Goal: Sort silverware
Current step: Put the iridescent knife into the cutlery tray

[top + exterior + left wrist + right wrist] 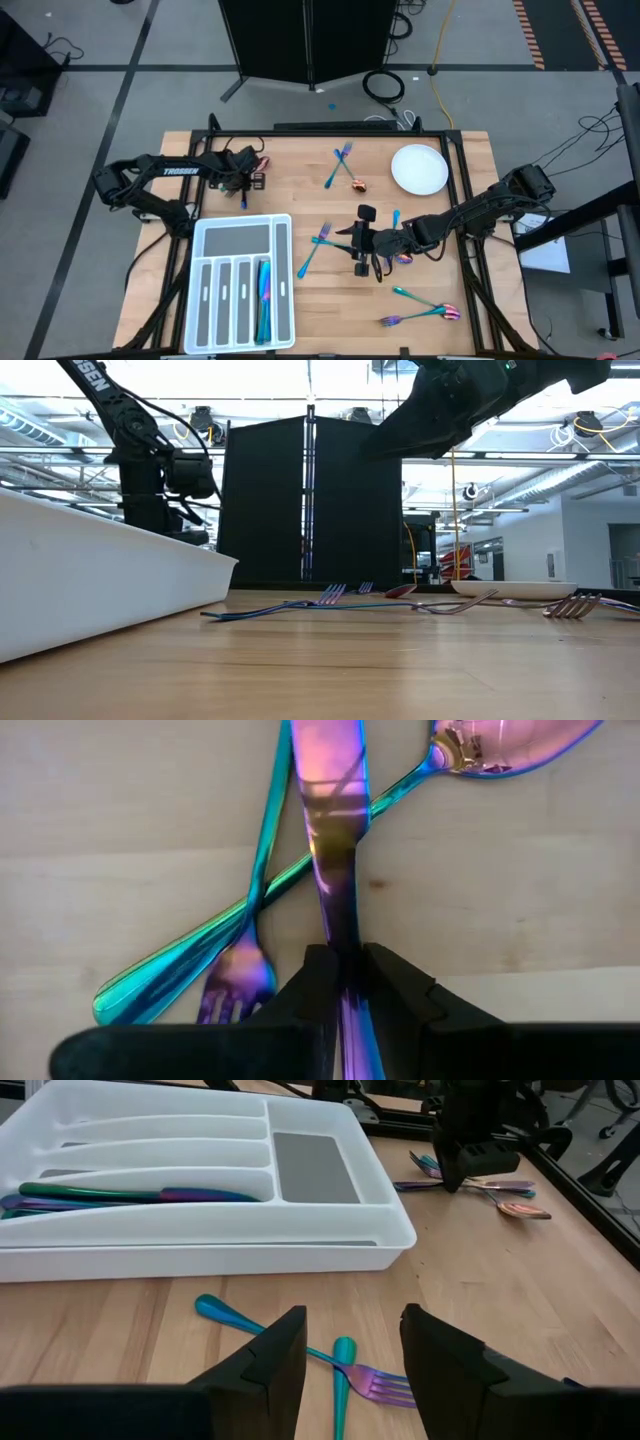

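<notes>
My left gripper is at the table's far left, shut on a pink-purple knife. Under the knife a teal fork and a spoon lie crossed on the wood. My right gripper hovers open near the table's middle, well above two crossed teal forks that lie flat. The white tray holds several pieces in one long compartment. More forks and a spoon lie near the far edge, others near the right corner. My left gripper pinches the knife at its narrow stretch between the two fingers, coming from above and pointing down. The knife runs on lengthwise past the fingertips and crosses over the spoon's handle. Whether it is lifted clear of the pieces below, I cannot tell.
A round white plate sits at the far right corner. The tray stands at the near left, its wall close beyond my right gripper. Bare wood lies between the tray and the plate. A black panel stands behind the table.
</notes>
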You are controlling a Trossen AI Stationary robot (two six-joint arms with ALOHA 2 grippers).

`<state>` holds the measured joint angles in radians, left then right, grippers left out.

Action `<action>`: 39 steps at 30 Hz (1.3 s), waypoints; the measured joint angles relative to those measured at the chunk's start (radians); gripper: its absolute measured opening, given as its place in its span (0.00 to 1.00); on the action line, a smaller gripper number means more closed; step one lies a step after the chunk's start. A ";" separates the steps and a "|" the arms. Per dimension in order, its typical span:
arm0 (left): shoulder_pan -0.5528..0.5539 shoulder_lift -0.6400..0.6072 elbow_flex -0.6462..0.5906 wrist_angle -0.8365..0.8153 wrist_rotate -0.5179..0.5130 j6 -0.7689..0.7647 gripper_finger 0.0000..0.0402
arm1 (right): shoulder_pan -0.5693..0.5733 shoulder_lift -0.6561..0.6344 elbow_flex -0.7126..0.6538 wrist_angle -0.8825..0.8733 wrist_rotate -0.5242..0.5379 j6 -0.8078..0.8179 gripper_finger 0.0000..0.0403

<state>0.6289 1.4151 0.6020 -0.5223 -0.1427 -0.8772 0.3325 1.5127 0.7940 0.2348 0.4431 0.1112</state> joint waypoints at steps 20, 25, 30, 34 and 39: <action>0.001 -0.218 -0.001 0.136 0.048 0.020 0.12 | -0.005 0.000 0.000 0.000 0.000 0.000 0.37; -0.010 -0.341 0.000 0.179 0.158 -0.004 0.12 | -0.005 0.000 0.000 -0.001 0.000 0.000 0.37; -0.072 -0.443 0.000 0.155 0.218 -0.047 0.12 | -0.005 0.000 0.000 -0.001 0.000 0.000 0.37; -0.165 -0.508 0.000 0.103 0.220 -0.108 0.12 | -0.005 0.000 0.000 -0.001 0.000 0.000 0.37; -0.349 -0.560 0.000 0.016 0.184 -0.229 0.12 | -0.005 0.000 0.000 -0.001 0.000 0.000 0.37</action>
<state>0.2797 0.8547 0.6022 -0.5060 0.0413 -1.1062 0.3279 1.5127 0.7940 0.2337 0.4427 0.1112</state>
